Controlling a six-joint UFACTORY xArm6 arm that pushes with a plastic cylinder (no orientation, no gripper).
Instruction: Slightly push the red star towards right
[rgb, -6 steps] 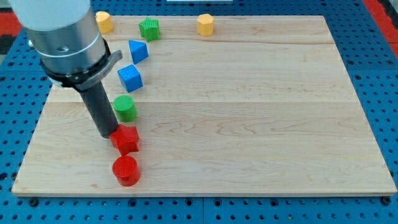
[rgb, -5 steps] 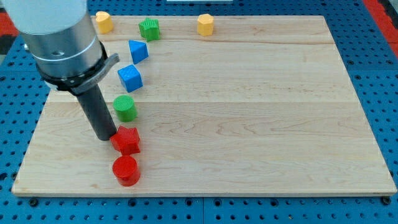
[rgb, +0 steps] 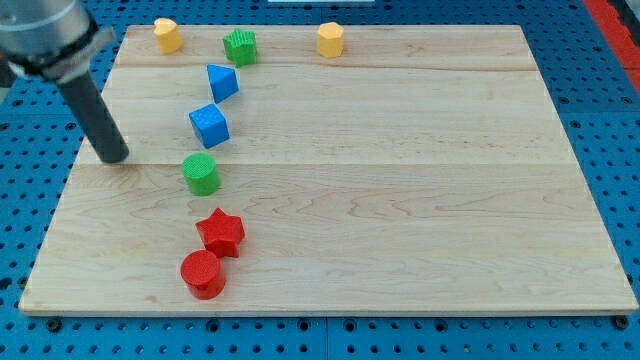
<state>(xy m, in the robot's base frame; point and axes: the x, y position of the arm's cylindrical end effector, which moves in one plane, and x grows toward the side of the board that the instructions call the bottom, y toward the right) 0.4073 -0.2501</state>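
Observation:
The red star (rgb: 221, 232) lies on the wooden board (rgb: 400, 180) near the view's bottom left, just above and right of the red cylinder (rgb: 202, 274). My tip (rgb: 115, 158) rests on the board well up and to the left of the red star, apart from it, and left of the green cylinder (rgb: 201, 173). The rod leans up toward the view's top left corner.
A blue cube (rgb: 209, 125) and a blue triangular block (rgb: 222, 81) lie above the green cylinder. A green block (rgb: 240, 46) and two yellow blocks (rgb: 167, 34) (rgb: 331, 39) sit along the board's top edge. Blue pegboard surrounds the board.
The red star has shifted a little to the right. My tip has left the star's left side and moved up and to the left, away from it.

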